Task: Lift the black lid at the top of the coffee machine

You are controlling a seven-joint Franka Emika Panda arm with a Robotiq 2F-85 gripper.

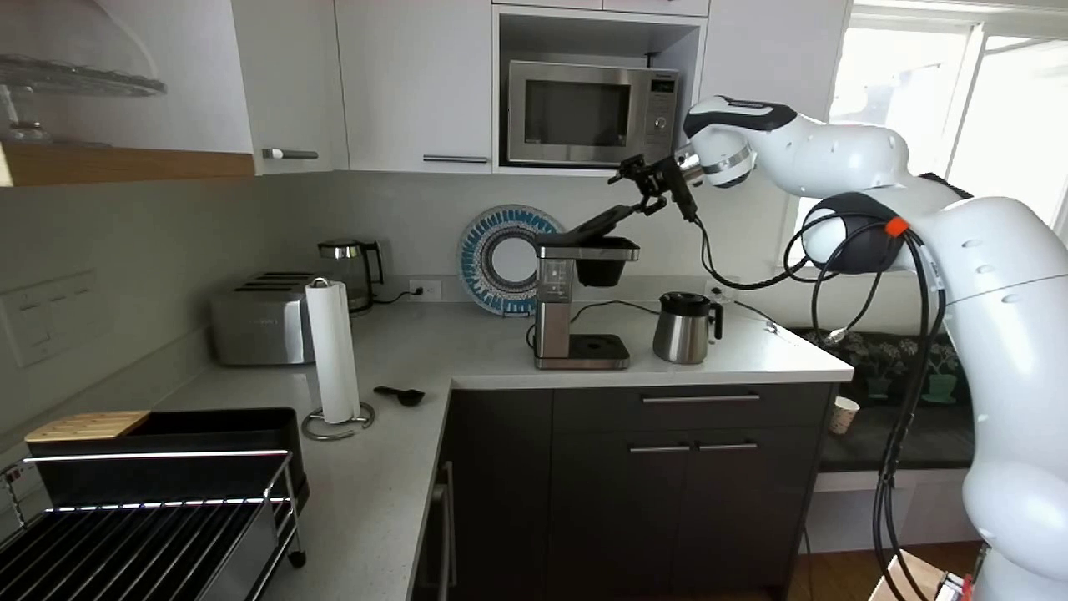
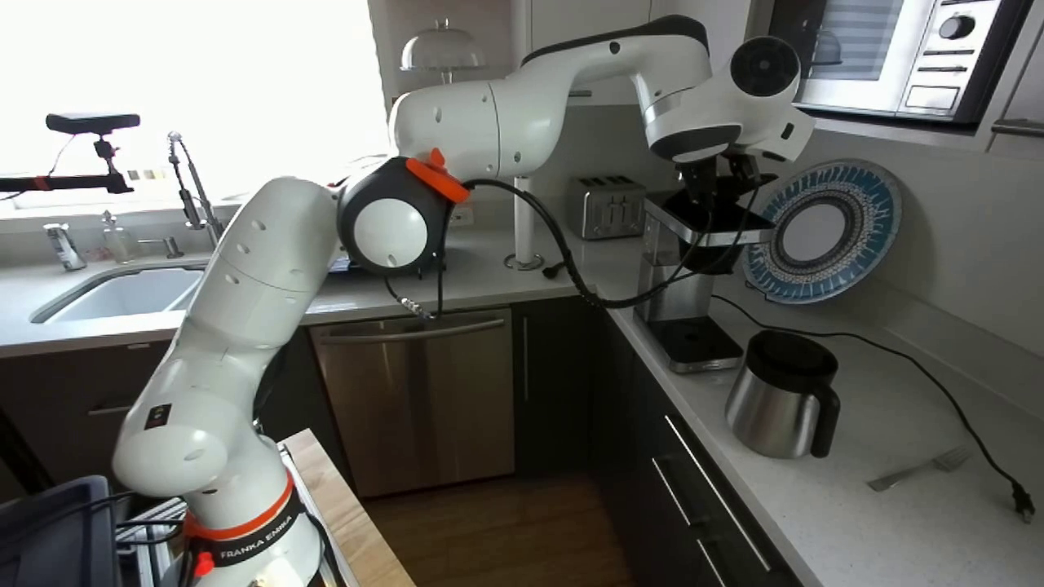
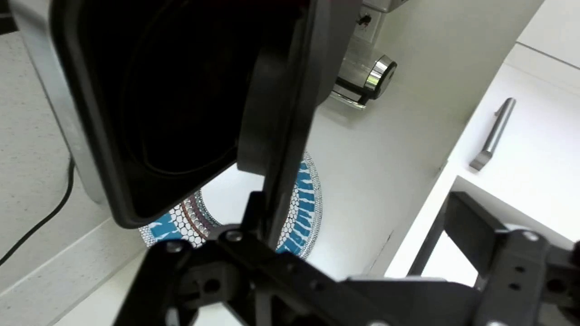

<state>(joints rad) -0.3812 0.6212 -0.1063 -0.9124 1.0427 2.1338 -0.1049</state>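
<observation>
The silver-and-black coffee machine (image 1: 552, 313) stands on the counter; it also shows in an exterior view (image 2: 675, 295) and fills the upper left of the wrist view (image 3: 118, 190). Its black lid (image 1: 591, 227) is tilted up, its free edge raised toward the gripper. In the wrist view the lid (image 3: 297, 108) stands edge-on beside the dark open top. My gripper (image 1: 636, 192) is open above the machine. In the wrist view the gripper (image 3: 364, 219) has its fingers wide apart, and the lid's edge lies against the inner side of the left-hand finger. The lid is hard to make out behind the gripper (image 2: 730, 186).
A steel jug (image 1: 680, 330) stands beside the machine. A blue patterned plate (image 1: 511, 260) leans on the wall behind. A microwave (image 1: 592, 113) sits in the cabinet above. A paper towel roll (image 1: 332, 351) and toaster (image 1: 263, 321) stand farther along. A fork (image 2: 917, 469) lies on the counter.
</observation>
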